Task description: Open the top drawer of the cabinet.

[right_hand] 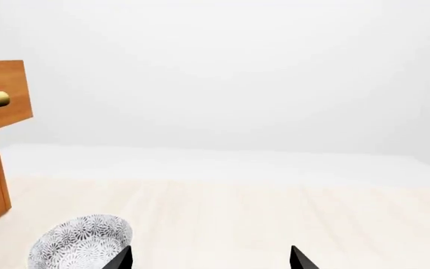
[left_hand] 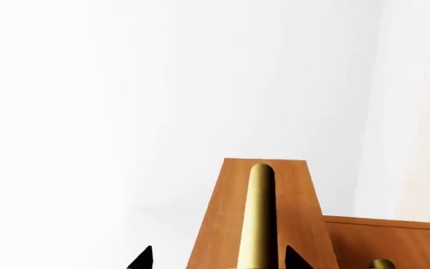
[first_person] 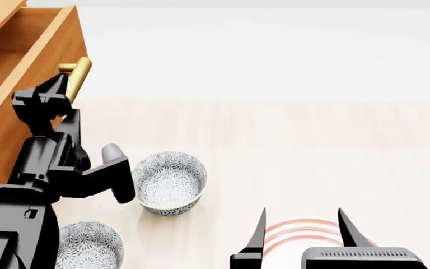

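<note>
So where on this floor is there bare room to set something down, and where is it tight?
The pale floor is open from the upper bowl across to the right, and between that bowl and the right gripper. It is crowded on the left: the left gripper sits at the pulled-out top drawer handle, with the second bowl beside the arm.

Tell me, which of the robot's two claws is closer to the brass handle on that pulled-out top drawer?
The left. The left gripper is right at the brass handle, a fingertip on either side of it. The right gripper hangs far off, low over the floor beyond the bowls.
</note>
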`<state>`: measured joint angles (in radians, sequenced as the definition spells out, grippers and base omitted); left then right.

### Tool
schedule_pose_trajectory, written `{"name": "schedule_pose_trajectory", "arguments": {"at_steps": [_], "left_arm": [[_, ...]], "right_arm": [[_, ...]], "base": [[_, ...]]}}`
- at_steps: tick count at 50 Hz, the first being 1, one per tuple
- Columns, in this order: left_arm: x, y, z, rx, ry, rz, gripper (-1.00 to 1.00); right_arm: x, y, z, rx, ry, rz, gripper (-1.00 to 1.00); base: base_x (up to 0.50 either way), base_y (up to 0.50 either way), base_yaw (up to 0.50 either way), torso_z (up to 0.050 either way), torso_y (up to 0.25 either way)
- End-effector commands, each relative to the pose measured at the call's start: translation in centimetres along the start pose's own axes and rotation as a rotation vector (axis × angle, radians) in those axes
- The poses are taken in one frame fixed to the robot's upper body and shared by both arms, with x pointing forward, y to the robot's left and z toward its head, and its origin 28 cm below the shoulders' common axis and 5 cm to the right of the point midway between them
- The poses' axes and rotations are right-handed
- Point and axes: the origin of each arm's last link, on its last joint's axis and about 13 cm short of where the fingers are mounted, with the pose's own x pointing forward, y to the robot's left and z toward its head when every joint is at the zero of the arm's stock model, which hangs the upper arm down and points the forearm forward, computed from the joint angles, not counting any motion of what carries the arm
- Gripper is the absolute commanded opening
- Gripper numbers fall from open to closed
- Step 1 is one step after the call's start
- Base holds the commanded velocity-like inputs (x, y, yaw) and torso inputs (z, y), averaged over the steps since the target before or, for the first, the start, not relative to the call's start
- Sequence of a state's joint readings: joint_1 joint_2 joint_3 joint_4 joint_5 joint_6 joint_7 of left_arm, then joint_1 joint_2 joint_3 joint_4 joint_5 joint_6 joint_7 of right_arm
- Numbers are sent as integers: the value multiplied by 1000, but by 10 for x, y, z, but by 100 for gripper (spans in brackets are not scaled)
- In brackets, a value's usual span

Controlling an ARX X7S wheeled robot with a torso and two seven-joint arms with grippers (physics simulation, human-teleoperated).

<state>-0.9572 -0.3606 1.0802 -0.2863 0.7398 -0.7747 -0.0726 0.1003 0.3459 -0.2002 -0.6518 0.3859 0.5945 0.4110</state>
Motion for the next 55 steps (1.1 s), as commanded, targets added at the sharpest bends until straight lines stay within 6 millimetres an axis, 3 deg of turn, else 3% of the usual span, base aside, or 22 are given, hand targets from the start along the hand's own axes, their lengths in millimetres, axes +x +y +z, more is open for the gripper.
{"name": "schedule_pose_trajectory", "arguments": {"at_steps": [1, 9, 17, 26, 35, 42, 47, 48, 49, 55], "left_arm": [[1, 9, 2, 34, -13, 78, 100], [-2, 13, 8, 31, -28, 83, 100], [-6, 16, 30, 23, -91, 76, 100], [-15, 31, 59, -10, -159, 89, 100], [-27, 48, 70, -42, -197, 106, 100], [-34, 91, 75, -175, -191, 115, 100], [-47, 139, 79, -302, -229, 34, 100], [-49, 156, 80, -305, -229, 51, 100], [-49, 157, 80, -305, -229, 51, 100], [-58, 211, 86, -414, -258, 24, 100]], "right_arm": [[0, 0, -2, -3, 2, -4, 100], [0, 0, -2, 1, 2, -4, 100], [-1, 0, -1, 3, 0, -3, 100], [-2, -1, 1, 1, -1, -4, 100], [-3, -1, 3, 3, -5, -5, 100], [-5, -1, 8, 1, -13, -5, 100], [-6, -2, 7, 0, -14, -7, 100], [-5, -2, 6, -2, -12, -8, 100], [-6, -2, 5, -3, -11, -7, 100], [-6, -3, 6, 0, -13, -11, 100]], "base": [[0, 0, 0, 0, 0], [0, 0, 0, 0, 0], [0, 0, 0, 0, 1], [0, 0, 0, 0, 0], [0, 0, 0, 0, 0], [0, 0, 0, 0, 0], [0, 0, 0, 2, 0], [0, 0, 0, 0, 0], [0, 0, 0, 0, 0], [0, 0, 0, 0, 0]]}}
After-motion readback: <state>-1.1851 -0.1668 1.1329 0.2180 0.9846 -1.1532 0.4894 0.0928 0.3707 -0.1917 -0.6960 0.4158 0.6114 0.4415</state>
